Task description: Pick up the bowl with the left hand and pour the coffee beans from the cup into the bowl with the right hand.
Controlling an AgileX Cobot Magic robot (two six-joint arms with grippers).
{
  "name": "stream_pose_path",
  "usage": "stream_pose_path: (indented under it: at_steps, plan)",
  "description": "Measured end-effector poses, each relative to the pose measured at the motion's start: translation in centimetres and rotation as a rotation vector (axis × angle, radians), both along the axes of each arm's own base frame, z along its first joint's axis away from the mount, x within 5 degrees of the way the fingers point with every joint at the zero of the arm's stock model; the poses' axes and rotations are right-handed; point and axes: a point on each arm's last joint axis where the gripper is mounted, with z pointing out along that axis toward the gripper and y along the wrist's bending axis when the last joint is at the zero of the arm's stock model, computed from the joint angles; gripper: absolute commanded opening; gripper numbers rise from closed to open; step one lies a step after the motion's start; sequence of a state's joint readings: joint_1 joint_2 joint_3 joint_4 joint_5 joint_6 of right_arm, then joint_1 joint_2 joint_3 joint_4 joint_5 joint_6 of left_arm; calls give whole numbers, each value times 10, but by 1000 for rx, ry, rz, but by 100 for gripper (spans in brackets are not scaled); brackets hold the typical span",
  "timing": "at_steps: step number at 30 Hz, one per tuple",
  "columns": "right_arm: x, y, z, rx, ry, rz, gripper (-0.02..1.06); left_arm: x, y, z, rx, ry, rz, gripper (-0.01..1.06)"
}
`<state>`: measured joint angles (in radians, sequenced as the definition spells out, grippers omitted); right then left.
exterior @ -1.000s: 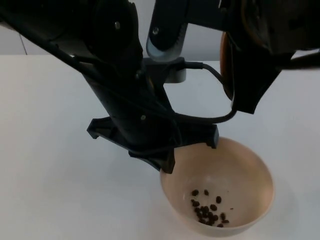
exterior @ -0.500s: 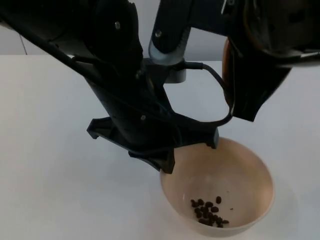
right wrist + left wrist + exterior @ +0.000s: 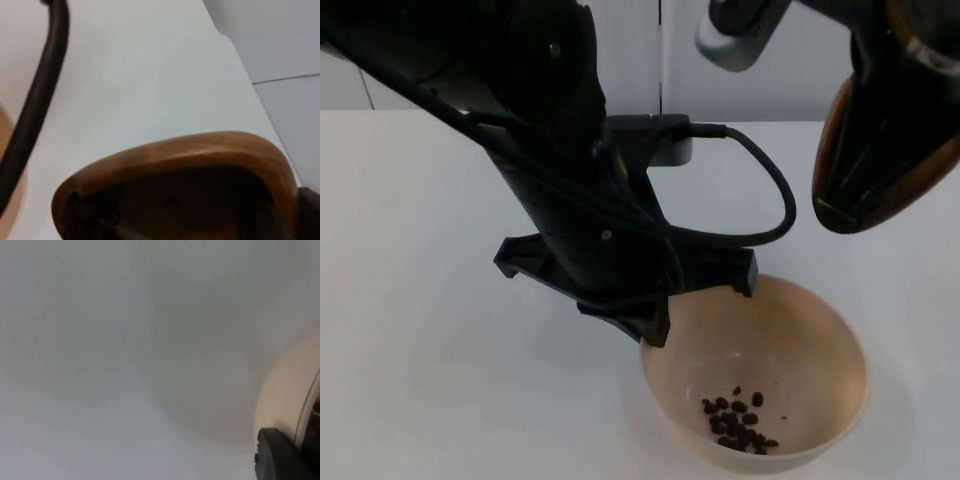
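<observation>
Now one bowl [image 3: 790, 330], one tilted wooden cup [image 3: 875, 165], roughly fifteen beans [image 3: 738, 420]

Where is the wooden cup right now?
In the top view the wooden cup is at the right, held tipped in the right pincer above the table, up and right of the bowl.

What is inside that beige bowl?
A small heap of coffee beans lies at the bottom of the bowl. The left gripper at the rim covers a bit of the bowl's near edge.
</observation>
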<state>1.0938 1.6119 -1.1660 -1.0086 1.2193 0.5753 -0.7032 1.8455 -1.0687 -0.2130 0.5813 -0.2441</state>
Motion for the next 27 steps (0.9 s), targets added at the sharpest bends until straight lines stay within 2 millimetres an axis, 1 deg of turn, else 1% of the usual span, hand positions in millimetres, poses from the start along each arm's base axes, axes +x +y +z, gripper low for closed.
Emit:
stream_pose_path:
  at_steps: [3,16,20,24,25,27]
  plan:
    - [-1,-1,1,14,9,-5,0,0,0,0,0,0,0,0]
    - [-7,-1,-6,52,101,-36,0,0,0,0,0,0,0,0]
    - [-4,-4,-9,90,145,-62,0,0,0,0,-1,1,1,0]
    - [9,-13,-13,187,214,-103,0,0,0,0,-2,2,2,0]
    - [9,-13,-13,187,214,-103,0,0,0,0,-2,2,2,0]
    - [15,-20,-9,290,265,-110,0,0,0,0,-1,3,2,0]
